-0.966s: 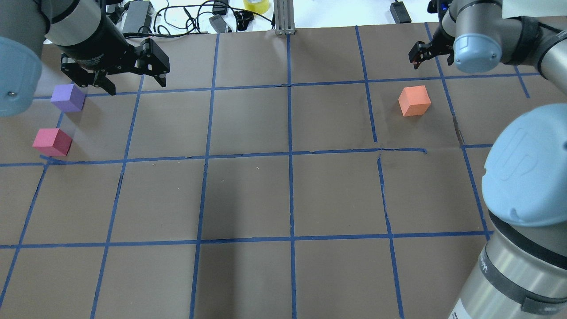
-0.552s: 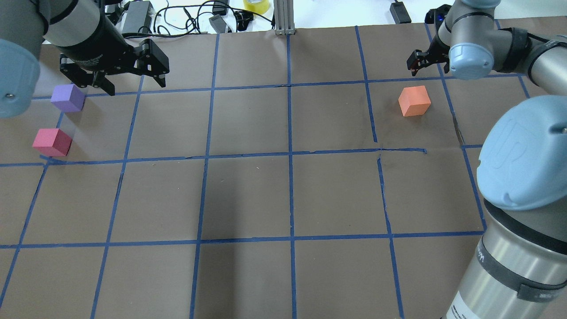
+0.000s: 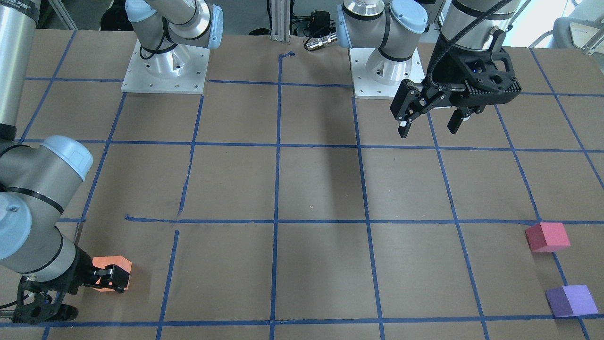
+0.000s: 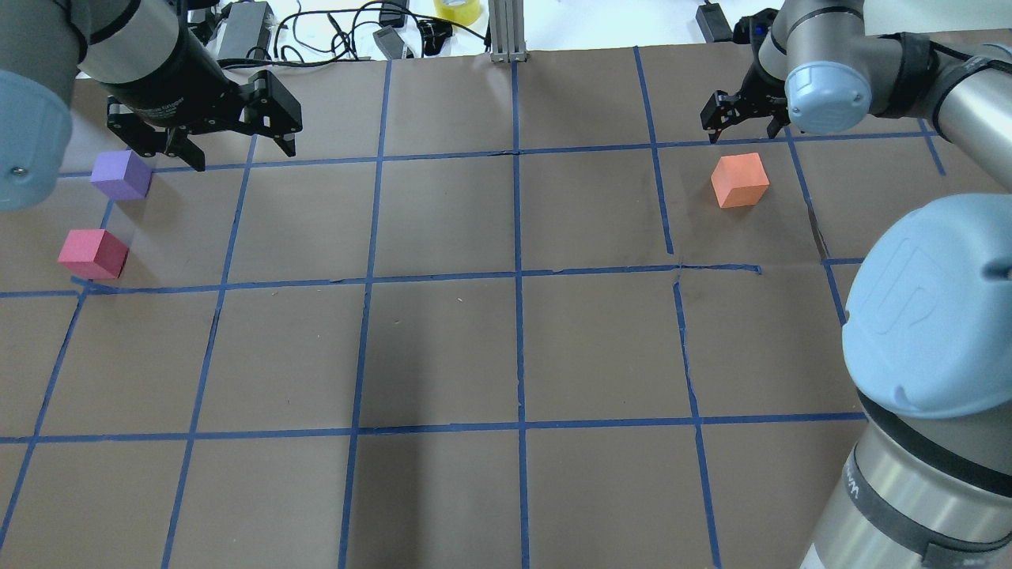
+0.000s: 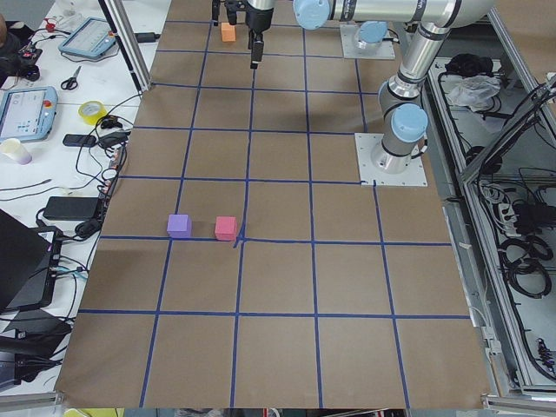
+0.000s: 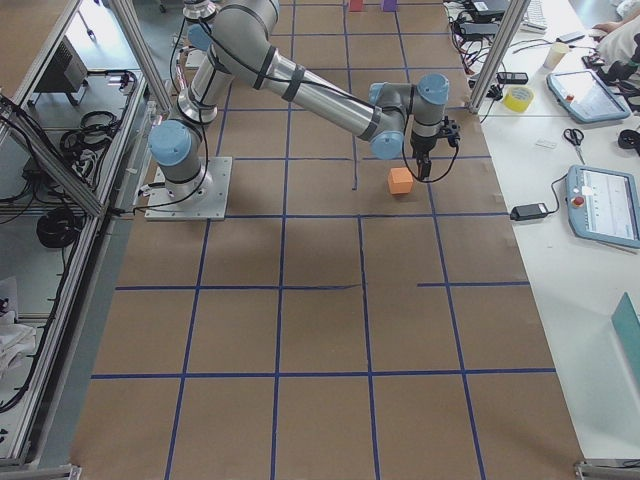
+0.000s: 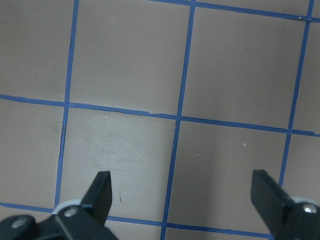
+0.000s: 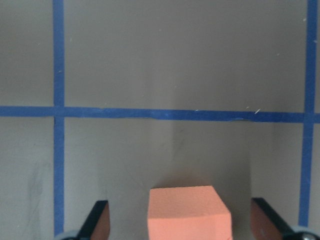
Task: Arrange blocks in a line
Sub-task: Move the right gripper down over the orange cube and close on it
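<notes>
orange block point(image 8: 189, 216) btwn open R gripper point(image 8: 180, 206) jaws, no contact

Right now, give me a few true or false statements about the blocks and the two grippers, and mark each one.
1. The right gripper is open, close to the orange block. True.
2. The left gripper holds the purple block. False: it is open and empty, and the purple block lies apart from it.
3. The red block and the purple block sit near each other on the robot's left side. True.
4. All three blocks touch in one row. False: the orange block stands far off on the robot's right side, and the other two do not touch.
</notes>
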